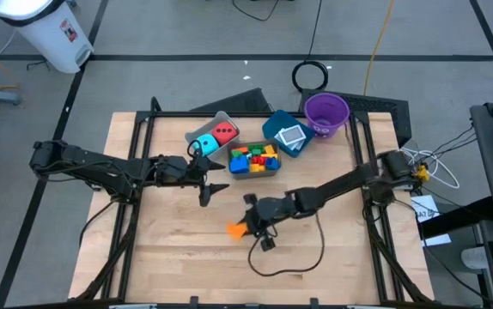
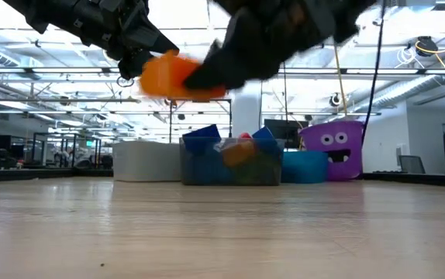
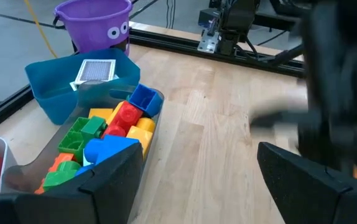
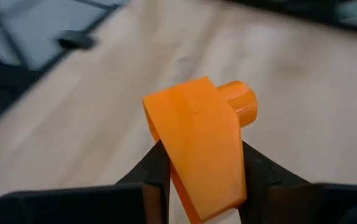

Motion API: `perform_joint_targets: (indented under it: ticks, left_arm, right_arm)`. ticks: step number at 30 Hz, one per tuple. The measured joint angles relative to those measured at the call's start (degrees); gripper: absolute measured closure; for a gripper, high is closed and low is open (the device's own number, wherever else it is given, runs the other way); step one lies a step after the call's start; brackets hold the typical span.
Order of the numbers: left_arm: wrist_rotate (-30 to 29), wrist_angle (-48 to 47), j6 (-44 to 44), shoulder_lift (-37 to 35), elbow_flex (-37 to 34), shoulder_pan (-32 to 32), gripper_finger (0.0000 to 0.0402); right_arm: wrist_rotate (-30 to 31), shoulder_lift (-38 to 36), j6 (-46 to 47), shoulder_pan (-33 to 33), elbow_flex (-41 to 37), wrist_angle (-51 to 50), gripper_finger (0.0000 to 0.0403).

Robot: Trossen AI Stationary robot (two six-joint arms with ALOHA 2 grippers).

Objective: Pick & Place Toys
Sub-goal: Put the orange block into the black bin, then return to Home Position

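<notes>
A: Brick (image 4: 197, 140), orange, one sloped face, one stud. Where?
B: Off the counter (image 1: 178, 257), mid-board toward the front edge, clamped in the right pincer (image 1: 248, 226) by its flat sides.
A: Handling?
B: Likely light, rigid, slick plastic; grip the parallel sides, not the slope. Left pincer (image 1: 215, 178) wide, empty, beside the brick bin (image 1: 255, 172).

A wooden worktop (image 1: 178, 249) fills the middle of the overhead frame. Toward its upper edge sit a grey bin (image 1: 202, 129), a dark bin (image 1: 274, 172) and a teal bin (image 1: 274, 124), with a purple cup (image 1: 326, 112) at upper right. A white container (image 1: 45, 30) stands on the floor, upper left.
</notes>
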Motion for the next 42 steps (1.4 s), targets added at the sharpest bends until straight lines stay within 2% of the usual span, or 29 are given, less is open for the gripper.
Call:
perform_joint_targets:
  ticks: [3,6,9,13,18,23,26,35,39,42]
  left_arm:
    - [-0.01,0.0,-0.11,0.0,0.0,0.0,0.0078]
    - [0.0,0.0,-0.13,0.0,0.0,0.0,0.0078]
    - [0.0,0.0,-0.13,0.0,0.0,0.0,0.0078]
    - [0.0,0.0,-0.16,0.0,0.0,0.0,0.0078]
    - [-0.02,0.02,-0.16,0.0,0.0,0.0,0.0078]
    - [-0.04,0.09,-0.16,0.02,0.0,0.07,0.0078]
    - [-0.1,0.63,0.06,0.02,-0.07,0.21,0.0078]
    - [-0.46,0.72,-0.59,0.02,-0.07,0.55,0.0078]
    - [1.99,-2.25,-2.59,-0.44,-0.04,0.57,0.0078]
    - [5.37,-9.78,-0.68,-6.34,0.39,0.66,0.0078]
  right_arm:
    - [10.65,-6.89,-2.7,-0.02,0.0,-6.84,0.0319]
    - [21.48,-12.67,-5.27,-1.0,-0.91,-7.35,0.0318]
    - [26.24,-17.16,-5.33,-3.97,-3.48,-4.75,0.0318]
    - [25.14,-19.73,-1.14,-10.25,-9.32,0.71,0.0317]
    - [19.54,-18.57,3.78,-18.56,-18.67,10.1,0.0312]
    - [18.33,-15.46,8.86,-22.93,-27.65,24.39,0.0274]
    - [18.29,-15.14,10.29,-22.99,-30.41,30.02,0.0227]
    - [18.29,-15.19,10.4,-20.82,-29.65,31.74,0.0078]
    - [16.78,-18.11,12.46,-19.03,-29.72,30.31,0.0042]
    - [11.65,-24.4,10.11,-16.77,-29.69,25.1,0.003]
